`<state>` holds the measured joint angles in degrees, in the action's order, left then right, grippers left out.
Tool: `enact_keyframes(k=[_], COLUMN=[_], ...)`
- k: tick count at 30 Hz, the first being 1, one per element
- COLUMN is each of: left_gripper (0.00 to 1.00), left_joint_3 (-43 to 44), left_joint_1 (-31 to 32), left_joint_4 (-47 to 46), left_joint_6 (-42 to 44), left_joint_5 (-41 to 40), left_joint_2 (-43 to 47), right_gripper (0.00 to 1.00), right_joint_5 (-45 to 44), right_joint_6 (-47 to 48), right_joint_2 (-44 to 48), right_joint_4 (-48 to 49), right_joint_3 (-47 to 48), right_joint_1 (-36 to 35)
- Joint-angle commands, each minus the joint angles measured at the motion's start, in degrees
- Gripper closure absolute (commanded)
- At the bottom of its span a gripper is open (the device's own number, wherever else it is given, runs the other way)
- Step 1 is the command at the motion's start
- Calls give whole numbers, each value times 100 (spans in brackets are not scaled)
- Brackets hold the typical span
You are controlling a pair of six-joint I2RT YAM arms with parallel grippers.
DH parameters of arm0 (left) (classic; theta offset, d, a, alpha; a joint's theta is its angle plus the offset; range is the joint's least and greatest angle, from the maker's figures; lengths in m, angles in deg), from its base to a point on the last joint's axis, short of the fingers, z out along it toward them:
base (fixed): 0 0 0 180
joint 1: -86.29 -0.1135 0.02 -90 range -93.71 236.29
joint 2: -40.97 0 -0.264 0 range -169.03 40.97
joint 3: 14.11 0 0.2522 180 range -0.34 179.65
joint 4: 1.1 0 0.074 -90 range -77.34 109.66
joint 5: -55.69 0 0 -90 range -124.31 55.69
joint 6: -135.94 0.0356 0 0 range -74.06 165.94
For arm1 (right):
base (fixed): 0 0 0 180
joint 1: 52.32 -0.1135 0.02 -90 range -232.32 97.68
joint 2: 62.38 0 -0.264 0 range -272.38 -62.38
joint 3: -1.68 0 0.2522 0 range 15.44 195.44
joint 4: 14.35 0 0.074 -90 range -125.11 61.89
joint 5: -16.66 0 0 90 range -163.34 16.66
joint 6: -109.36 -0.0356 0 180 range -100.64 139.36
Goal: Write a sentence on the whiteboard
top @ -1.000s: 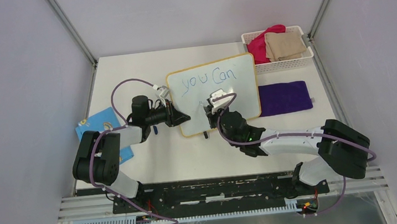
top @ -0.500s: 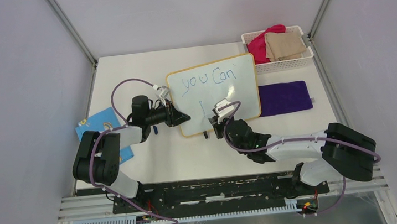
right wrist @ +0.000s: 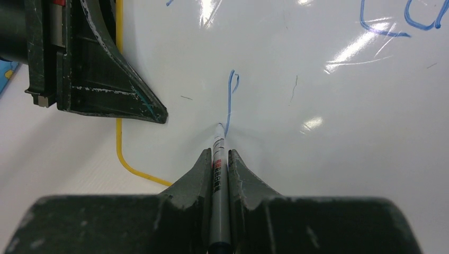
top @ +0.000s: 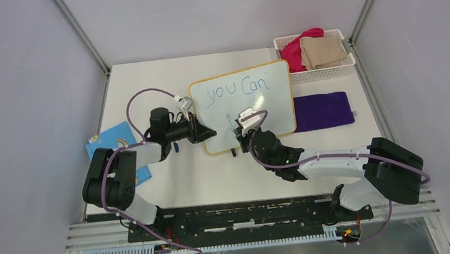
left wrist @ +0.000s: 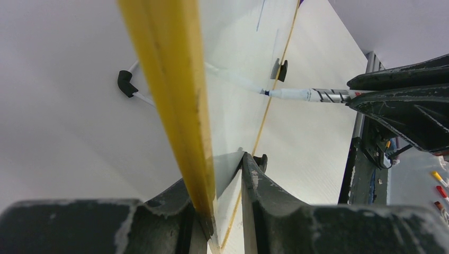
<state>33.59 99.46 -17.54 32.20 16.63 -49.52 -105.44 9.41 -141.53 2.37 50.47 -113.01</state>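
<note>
The whiteboard (top: 274, 106), white with a yellow-orange rim, is propped tilted at mid-table. The sentence (top: 236, 89) reads "you Can" in blue, with one vertical blue stroke (top: 229, 121) below it. My left gripper (top: 207, 133) is shut on the board's left edge; in the left wrist view the yellow rim (left wrist: 174, 95) runs between the fingers of the left gripper (left wrist: 222, 177). My right gripper (right wrist: 217, 154) is shut on a marker (right wrist: 217, 174) whose tip touches the board at the foot of the stroke (right wrist: 230, 95). In the top view the right gripper (top: 242, 135) hovers over the board's lower part.
A white basket (top: 344, 67) with pink and tan cloths stands at the back right. A purple cloth (top: 323, 110) lies right of the board. A blue card (top: 114, 145) lies at the table's left edge. Black board feet (left wrist: 125, 83) rest on the table.
A vertical blue stroke has appeared below "you". My right gripper pulled the marker toward the near edge, then shifted slightly back and left. The left gripper has held still on the board.
</note>
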Motion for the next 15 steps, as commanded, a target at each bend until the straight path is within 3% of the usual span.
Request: enact_keyframes(k=[1, 15], left_gripper=[98, 98], left_joint_3=[-38, -45], left_joint_1=[142, 142], left_joint_4=[761, 769], left_joint_6=[510, 512], left_joint_5=[-599, -607], left_joint_2=[-223, -232], right_gripper=[100, 100], right_joint_5=[-202, 388], right_joint_6=[254, 101], right_joint_2=[-120, -263], right_joint_4=[-16, -139], right_joint_3=[392, 167], right_joint_1=[60, 36])
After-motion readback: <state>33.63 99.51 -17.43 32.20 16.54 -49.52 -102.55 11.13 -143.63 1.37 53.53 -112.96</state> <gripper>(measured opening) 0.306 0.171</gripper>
